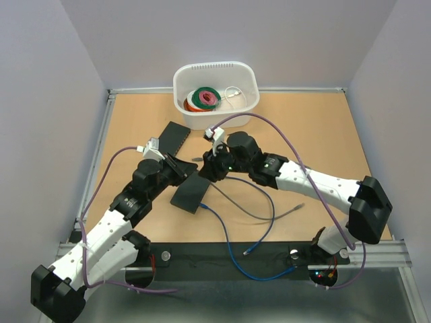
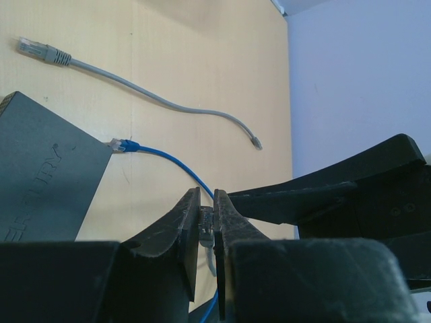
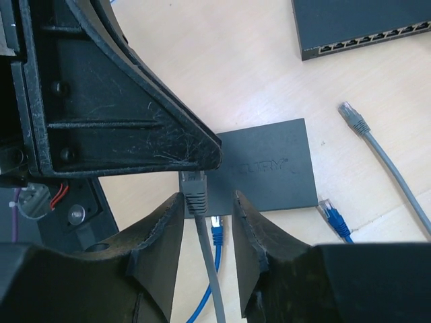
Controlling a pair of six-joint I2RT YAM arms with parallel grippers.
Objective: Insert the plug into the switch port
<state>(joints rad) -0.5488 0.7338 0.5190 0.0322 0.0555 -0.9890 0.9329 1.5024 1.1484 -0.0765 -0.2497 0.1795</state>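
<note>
- From the top camera we see the left claw (image 1: 183,168) and the right claw (image 1: 210,161) meeting tip to tip over the bench (image 1: 323,134), just above the small switch (image 1: 190,194). The larger switch (image 1: 176,138) lies behind them, near the white tub (image 1: 185,77) of coiled cables. A blue cable (image 1: 229,239) trails from the small switch toward the near edge. What sits between the claws is hidden from us here.
- In the left wrist view, the left claw is clamped on the grey plug (image 2: 207,225), which is pinched between its fingers above the bench. The small switch lies to the left with a blue plug (image 2: 124,145) at its edge; we cannot tell whether that plug is seated. A loose grey cable (image 2: 182,108) lies well apart on the bench.
- In the right wrist view, the right claw's fingers stand apart on either side of the grey plug and its cable, with a gap on one side. The plug hangs at the left claw's tip, over the near edge of the small switch. The larger switch shows its row of ports at the top right.
</note>
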